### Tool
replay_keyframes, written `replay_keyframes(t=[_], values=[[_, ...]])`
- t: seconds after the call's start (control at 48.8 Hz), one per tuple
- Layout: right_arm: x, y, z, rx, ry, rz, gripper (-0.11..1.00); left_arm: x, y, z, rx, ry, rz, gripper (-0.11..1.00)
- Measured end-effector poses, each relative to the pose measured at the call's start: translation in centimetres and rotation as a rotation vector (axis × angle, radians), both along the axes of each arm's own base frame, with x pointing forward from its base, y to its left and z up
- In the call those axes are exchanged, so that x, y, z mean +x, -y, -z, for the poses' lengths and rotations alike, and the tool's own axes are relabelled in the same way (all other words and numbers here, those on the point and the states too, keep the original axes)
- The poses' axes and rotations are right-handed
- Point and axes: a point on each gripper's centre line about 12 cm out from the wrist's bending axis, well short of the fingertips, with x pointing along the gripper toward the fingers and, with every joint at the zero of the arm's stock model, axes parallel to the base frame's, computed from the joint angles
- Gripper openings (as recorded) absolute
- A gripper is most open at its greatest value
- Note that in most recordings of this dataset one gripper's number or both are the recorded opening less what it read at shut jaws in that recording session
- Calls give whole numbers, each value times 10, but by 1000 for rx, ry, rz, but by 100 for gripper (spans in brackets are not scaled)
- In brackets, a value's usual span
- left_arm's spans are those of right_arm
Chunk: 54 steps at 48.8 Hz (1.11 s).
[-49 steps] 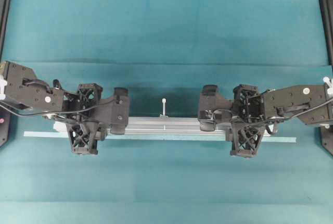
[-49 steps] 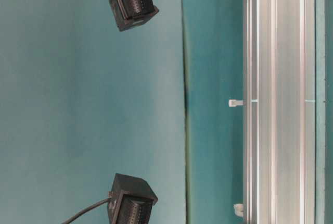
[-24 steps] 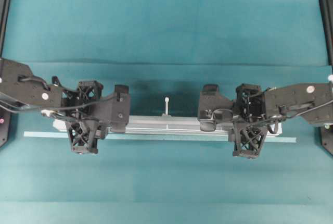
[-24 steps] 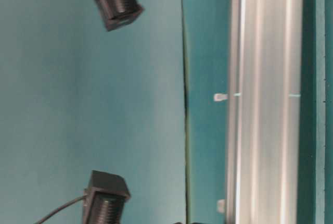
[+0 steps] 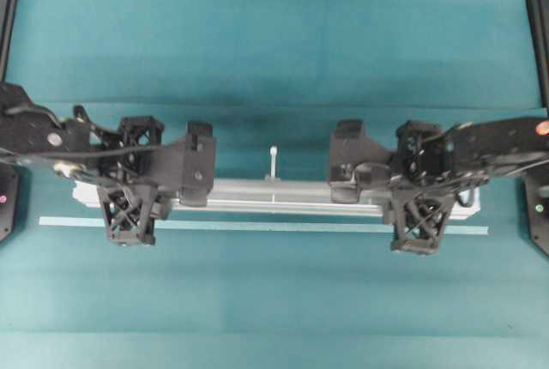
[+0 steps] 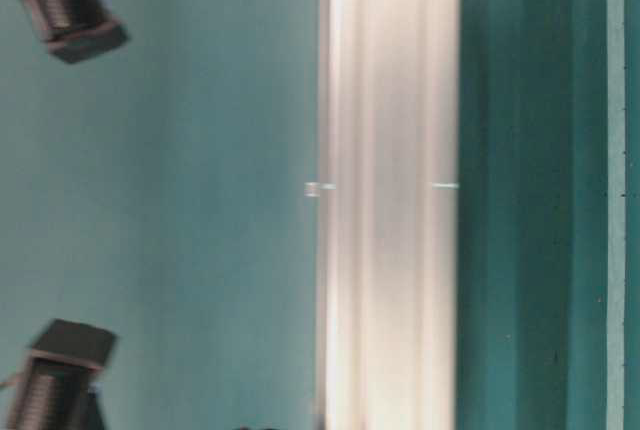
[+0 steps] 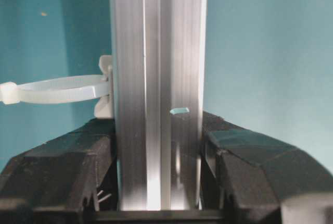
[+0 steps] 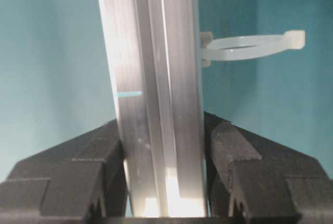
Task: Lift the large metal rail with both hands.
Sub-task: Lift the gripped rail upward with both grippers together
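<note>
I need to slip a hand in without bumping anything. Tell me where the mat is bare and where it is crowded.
Bare: the teal mat beyond the large metal rail, and the nearer band below the thin pale strip. Crowded: the middle row, where the left pincer and right pincer clamp the rail near its ends, a white tie between them.

A teal table (image 5: 274, 43) fills the overhead view, evenly lit. Black frame posts (image 5: 539, 34) stand at its three and nine o'clock edges. A fold line crosses toward twelve o'clock.
</note>
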Motion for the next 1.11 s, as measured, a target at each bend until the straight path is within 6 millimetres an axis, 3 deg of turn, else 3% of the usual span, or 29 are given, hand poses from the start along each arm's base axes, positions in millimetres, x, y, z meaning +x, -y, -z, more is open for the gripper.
replay_keyframes(t=[0.41,0.738,1.107], values=[[1,-4,-54,54,-26,14,39,0,0,-59,2,-15,-5,36],[4,-4,-111,74,-42,7,39,0,1,-107,0,-6,-7,36],[3,-6,-155,94,-22,4,39,-2,2,-155,-10,-22,-26,36]])
